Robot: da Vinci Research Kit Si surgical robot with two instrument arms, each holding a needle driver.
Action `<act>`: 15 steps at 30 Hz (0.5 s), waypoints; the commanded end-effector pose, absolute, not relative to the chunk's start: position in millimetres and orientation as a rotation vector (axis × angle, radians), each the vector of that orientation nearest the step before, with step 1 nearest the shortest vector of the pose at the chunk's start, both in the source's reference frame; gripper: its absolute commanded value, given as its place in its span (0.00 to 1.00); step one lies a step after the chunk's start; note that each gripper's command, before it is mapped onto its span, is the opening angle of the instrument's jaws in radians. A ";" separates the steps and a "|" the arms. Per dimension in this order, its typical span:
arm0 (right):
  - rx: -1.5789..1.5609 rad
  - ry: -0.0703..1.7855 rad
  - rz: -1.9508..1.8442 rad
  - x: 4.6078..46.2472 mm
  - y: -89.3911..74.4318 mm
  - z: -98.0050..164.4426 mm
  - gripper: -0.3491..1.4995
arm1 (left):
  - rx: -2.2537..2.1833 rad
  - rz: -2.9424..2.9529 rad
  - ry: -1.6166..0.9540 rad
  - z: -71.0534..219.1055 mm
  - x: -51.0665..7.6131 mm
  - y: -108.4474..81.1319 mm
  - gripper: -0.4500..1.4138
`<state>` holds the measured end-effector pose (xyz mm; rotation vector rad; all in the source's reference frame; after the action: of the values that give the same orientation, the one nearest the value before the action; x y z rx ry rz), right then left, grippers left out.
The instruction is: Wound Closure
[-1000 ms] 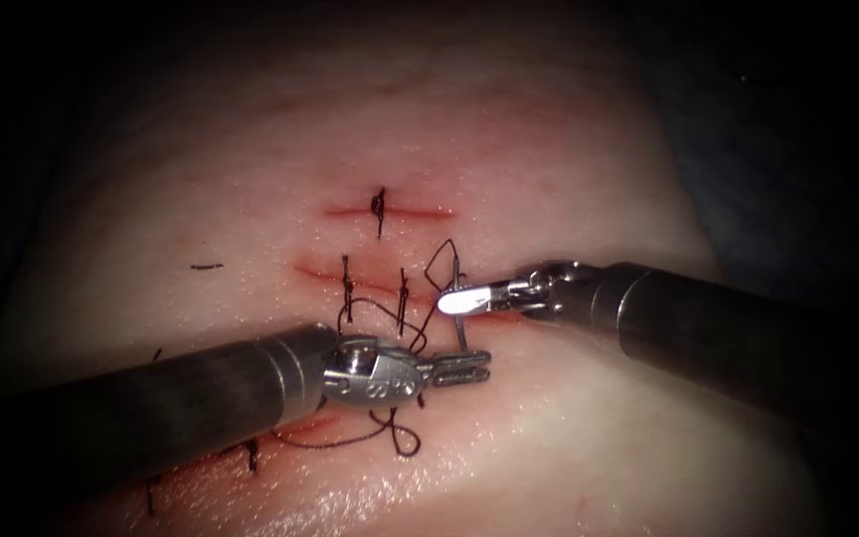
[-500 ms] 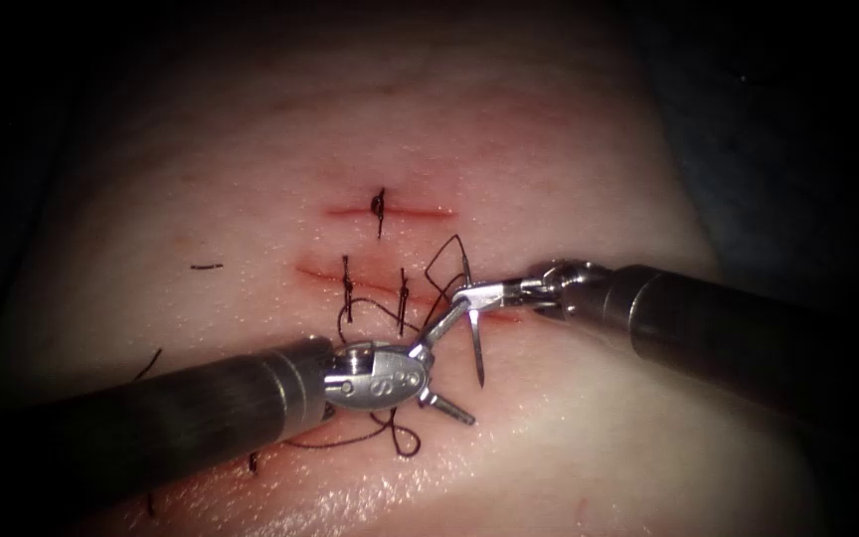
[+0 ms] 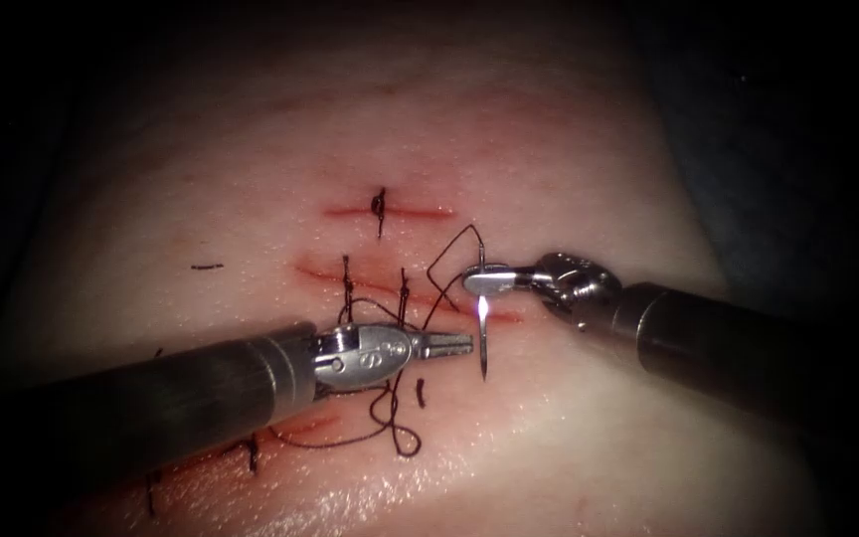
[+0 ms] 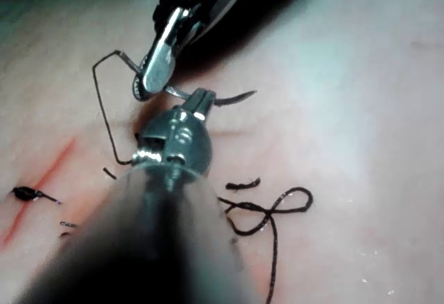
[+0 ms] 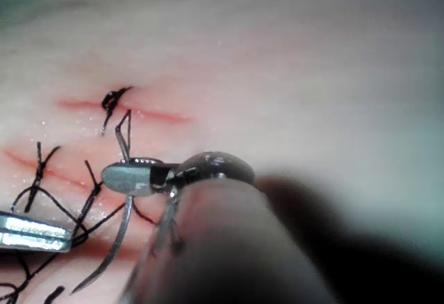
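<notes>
Pale tissue (image 3: pixel 569 149) carries several stitched cuts. Right tool (image 3: pixel 484 281) grasps the needle (image 3: pixel 484 338) near its thread end, above the tissue, tip pointing down. Left tool (image 3: pixel 449 345) is clenched on nothing, just beside the needle. Thread (image 3: pixel 400 438) loops below.

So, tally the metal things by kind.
Tools: 2. The left tool is shut with nothing seen in it; the right tool holds the needle.
Needle: 1. The needle is gripped near its thread end, out of the tissue.
Total: 3
</notes>
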<state>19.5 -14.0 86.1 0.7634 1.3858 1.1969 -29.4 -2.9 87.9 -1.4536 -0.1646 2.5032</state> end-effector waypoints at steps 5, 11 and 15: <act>0.667 1.436 1.119 19.8 -13.5 86.3 0.00 | -1.316 2.566 -0.291 91.4 -29.6 -1.4 0.00; 0.557 1.475 1.010 18.9 -13.9 85.9 0.00 | -1.158 2.669 -0.367 95.2 -29.7 -0.9 0.00; 0.542 1.481 0.997 19.0 -14.0 85.8 0.00 | -1.113 2.687 -0.380 96.7 -30.0 -0.5 0.00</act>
<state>18.2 -14.3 85.3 0.5331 1.4813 0.9929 -29.4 -0.7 96.5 -1.1005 -0.3892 2.6883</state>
